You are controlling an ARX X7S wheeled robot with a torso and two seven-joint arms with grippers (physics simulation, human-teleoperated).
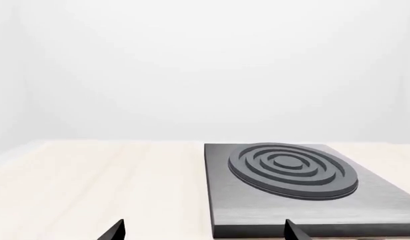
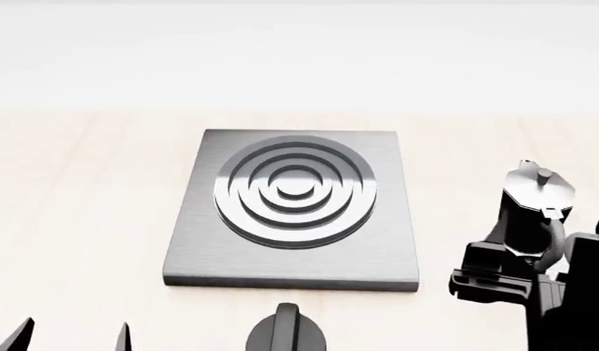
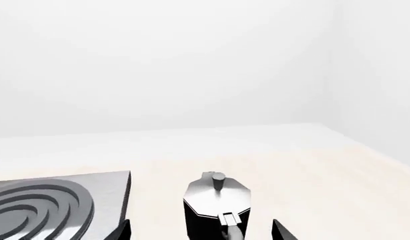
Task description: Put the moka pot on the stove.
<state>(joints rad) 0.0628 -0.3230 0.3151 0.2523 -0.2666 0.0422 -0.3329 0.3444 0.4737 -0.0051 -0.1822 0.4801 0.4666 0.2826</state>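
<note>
From my left wrist, my left gripper (image 1: pixel 203 231) is waiting with fingers apart, just short of the flat grey brushed-metal stove (image 1: pixel 312 200).

From my head, the small faceted black moka pot (image 2: pixel 536 212) is standing on the pale wooden bench (image 2: pixel 74 219), right of the stove.

From my right wrist, my right gripper (image 3: pixel 201 231) is straddling the pot, fingers apart; closing on it comes next, I judge.
</note>
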